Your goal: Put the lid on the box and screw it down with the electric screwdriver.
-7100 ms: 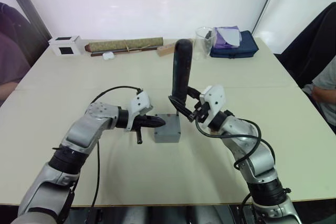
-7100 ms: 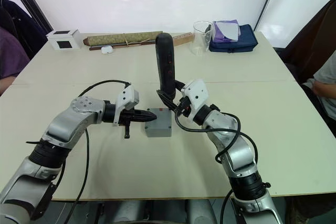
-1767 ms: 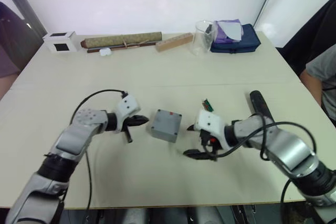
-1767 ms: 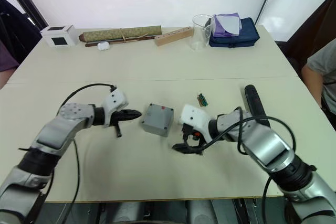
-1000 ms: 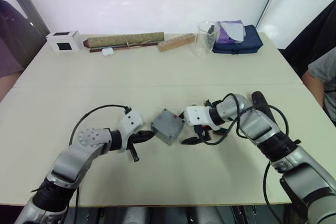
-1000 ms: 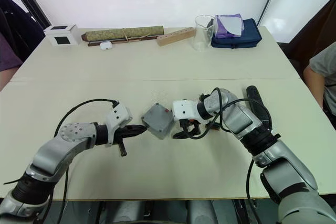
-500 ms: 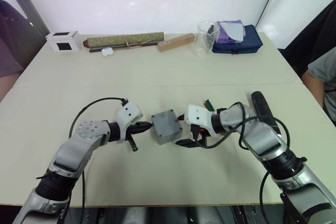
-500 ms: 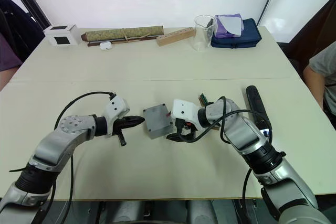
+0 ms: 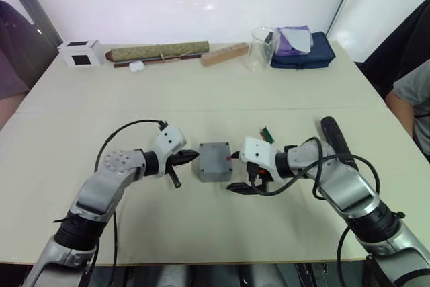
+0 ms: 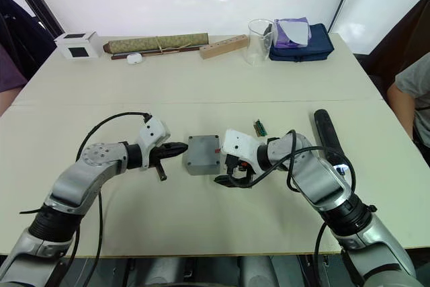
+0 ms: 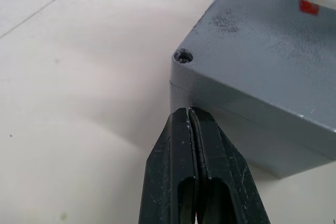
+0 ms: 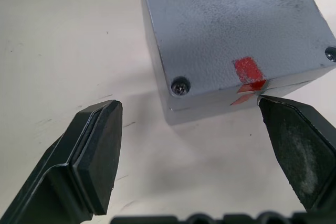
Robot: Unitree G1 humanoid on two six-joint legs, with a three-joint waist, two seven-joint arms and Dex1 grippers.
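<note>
In the head view the box, its lid seated, is flanked by both grippers; the electric screwdriver lies beyond the right gripper.

The left wrist view shows the left gripper clenched empty at a box corner.

In the right wrist view the fingers are spread before the red-marked side. Cast metal is judged rigid, heavy, matte; opposite side walls suit grasping.

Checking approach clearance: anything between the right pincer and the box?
Nothing visible. The right pincer is open, facing the box over bare table; one finger tip sits right at the red-marked edge. The lid is already on.
</note>
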